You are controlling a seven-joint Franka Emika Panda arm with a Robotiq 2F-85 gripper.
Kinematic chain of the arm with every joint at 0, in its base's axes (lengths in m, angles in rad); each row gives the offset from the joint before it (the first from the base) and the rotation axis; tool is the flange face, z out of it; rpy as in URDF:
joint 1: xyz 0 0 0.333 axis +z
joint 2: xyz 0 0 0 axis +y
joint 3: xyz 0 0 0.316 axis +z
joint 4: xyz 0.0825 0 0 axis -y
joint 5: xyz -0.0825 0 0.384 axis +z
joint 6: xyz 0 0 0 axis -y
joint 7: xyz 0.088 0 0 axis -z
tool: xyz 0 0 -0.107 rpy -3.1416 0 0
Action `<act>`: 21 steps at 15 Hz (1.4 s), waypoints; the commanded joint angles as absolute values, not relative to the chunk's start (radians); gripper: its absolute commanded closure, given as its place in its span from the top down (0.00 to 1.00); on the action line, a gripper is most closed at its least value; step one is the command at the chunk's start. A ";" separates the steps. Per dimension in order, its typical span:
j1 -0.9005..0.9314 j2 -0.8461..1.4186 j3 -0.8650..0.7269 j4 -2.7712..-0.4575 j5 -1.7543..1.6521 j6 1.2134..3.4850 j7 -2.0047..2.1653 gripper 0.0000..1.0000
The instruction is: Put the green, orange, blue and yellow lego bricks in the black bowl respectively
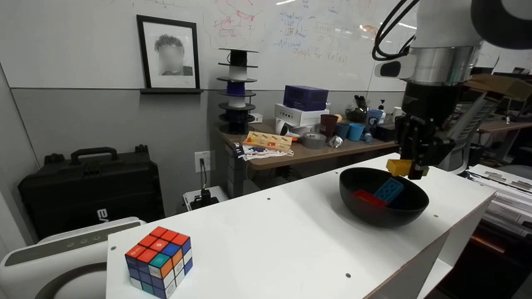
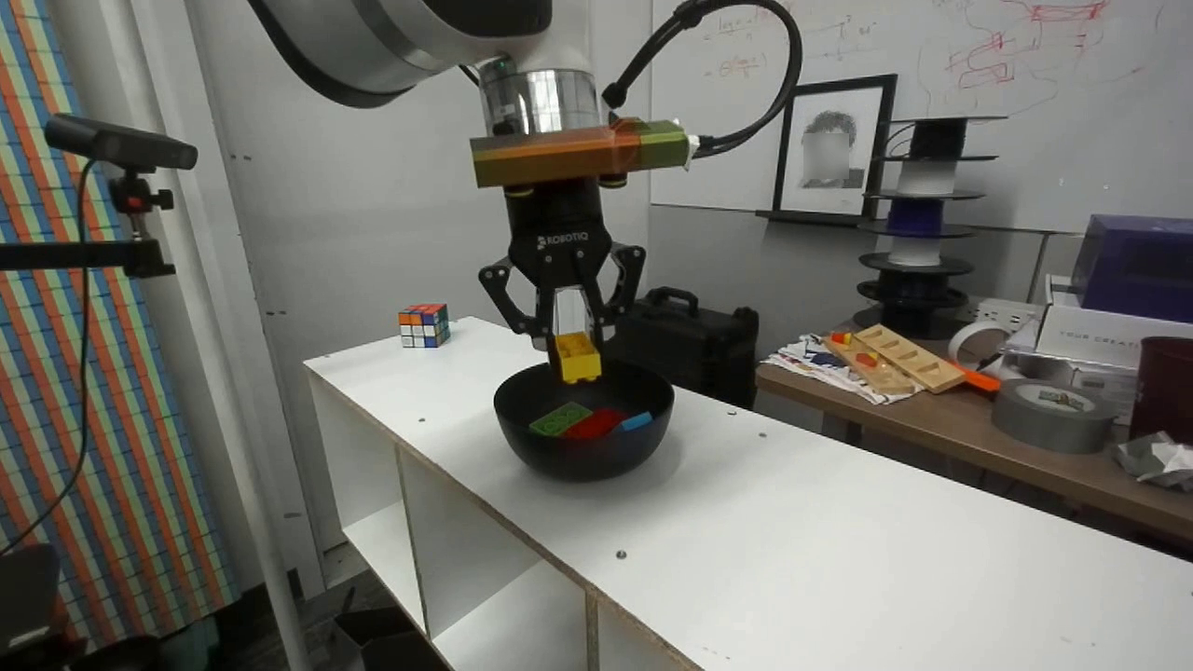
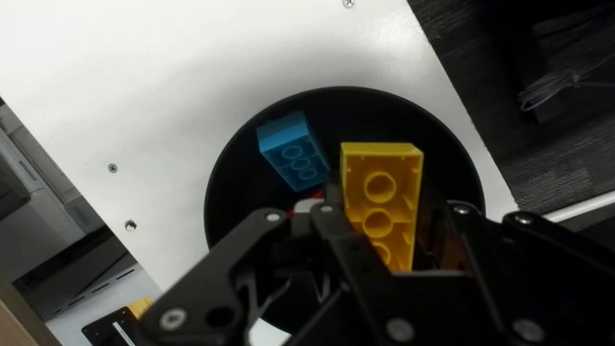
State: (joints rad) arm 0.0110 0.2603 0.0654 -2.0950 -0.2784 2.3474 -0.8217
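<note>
Foremost in the wrist view, the gripper (image 3: 382, 185) is clamped on the yellow brick (image 3: 379, 204), hollow underside exposed, long axis running up and down the view. Beyond, underneath, lies the black bowl (image 3: 384, 113); inside it, the blue brick (image 3: 292, 151) slants from upper left to lower right. In an exterior view, the red-orange brick (image 2: 594, 425) lies between it and the green brick (image 2: 559, 419).
</note>
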 commanded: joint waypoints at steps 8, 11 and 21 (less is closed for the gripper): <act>0.043 0.297 0.081 -2.054 -0.308 2.341 -0.818 0.92; 0.087 0.196 0.073 -2.094 -0.395 2.310 -0.698 1.00; 0.108 -0.255 0.099 -2.257 -0.242 2.221 -0.320 1.00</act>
